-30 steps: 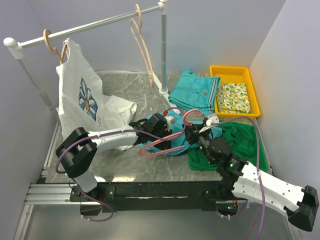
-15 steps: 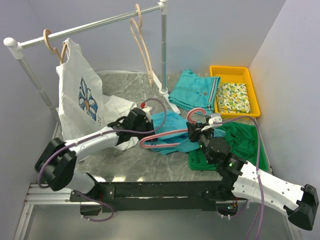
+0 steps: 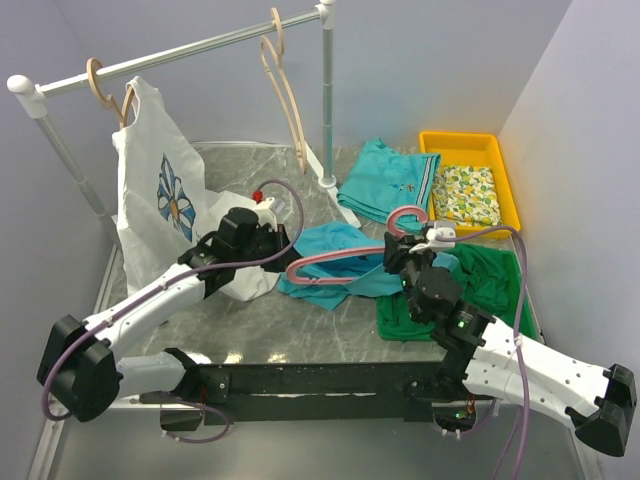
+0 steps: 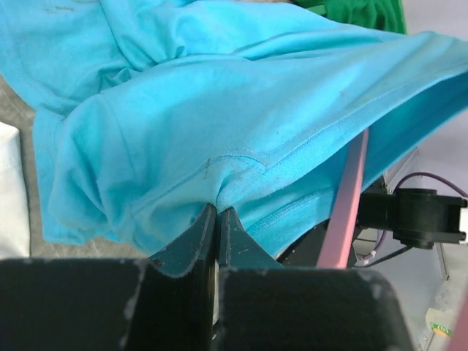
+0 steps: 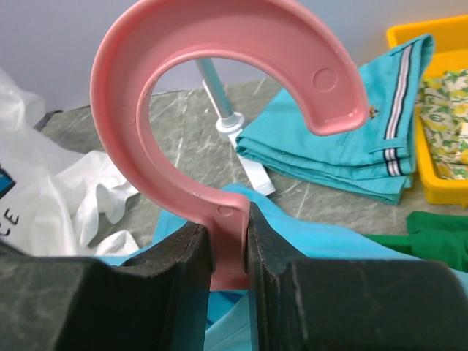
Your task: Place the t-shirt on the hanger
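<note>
The plain turquoise-blue cotton t-shirt (image 3: 335,240) lies rumpled in the middle of the grey marbled worktop (image 3: 300,335). Part of it is lifted where the left tool (image 4: 217,219) has its fingers closed tight on a fold by the stitched hem. The thin pink plastic hanger (image 3: 345,258) stretches across the shirt with its rounded hook towards the right. In the left wrist view one pink bar rises and disappears behind the hem.

The right tool (image 5: 228,248) clamps the hanger's neck just below the hook, a finger pressed against each side.

A crumpled green garment (image 3: 490,280) lies just beside the shirt, under the right arm. Behind it are a folded teal garment with a striped edge (image 3: 385,185) and a yellow plastic tray (image 3: 470,137) holding a lemon-print cloth (image 3: 465,195).

At the left, a white top with a blue flower print (image 3: 165,195) hangs from a metal rail (image 3: 190,50) on a beige hanger (image 3: 95,85). A second, bare beige hanger (image 3: 285,100) hangs further along the rail.
</note>
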Controlling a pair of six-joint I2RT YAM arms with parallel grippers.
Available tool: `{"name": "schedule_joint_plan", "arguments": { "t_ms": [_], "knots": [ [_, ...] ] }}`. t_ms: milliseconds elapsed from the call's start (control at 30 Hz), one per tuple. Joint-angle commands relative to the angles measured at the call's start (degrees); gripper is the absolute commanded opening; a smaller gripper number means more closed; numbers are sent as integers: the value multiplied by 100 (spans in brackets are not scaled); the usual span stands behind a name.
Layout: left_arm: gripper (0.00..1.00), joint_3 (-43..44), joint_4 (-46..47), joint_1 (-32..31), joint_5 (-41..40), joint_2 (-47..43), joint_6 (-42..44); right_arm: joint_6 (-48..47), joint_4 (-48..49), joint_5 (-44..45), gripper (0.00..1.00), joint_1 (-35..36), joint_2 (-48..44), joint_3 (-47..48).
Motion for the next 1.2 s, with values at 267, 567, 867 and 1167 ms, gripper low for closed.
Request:
{"name": "schedule_joint_plan", "arguments": {
  "t_ms": [267,567,867,1167],
  "knots": [
    [1,900,-1262,22,-138,-794,701,-143,-66,1372,0,-3,452,924],
    [1,1682,-1763,57,-1026,-927,902,-547,322,1108,0,5,479,810],
    [1,2745,-2203,57,-1466,-962,1342,-1171,777,1433,0,58,1050,1284],
    [1,3291,-3073,57,-1817,-953,1904,-2270,1446,1830,0,76,1719,2146]
  ]
}}
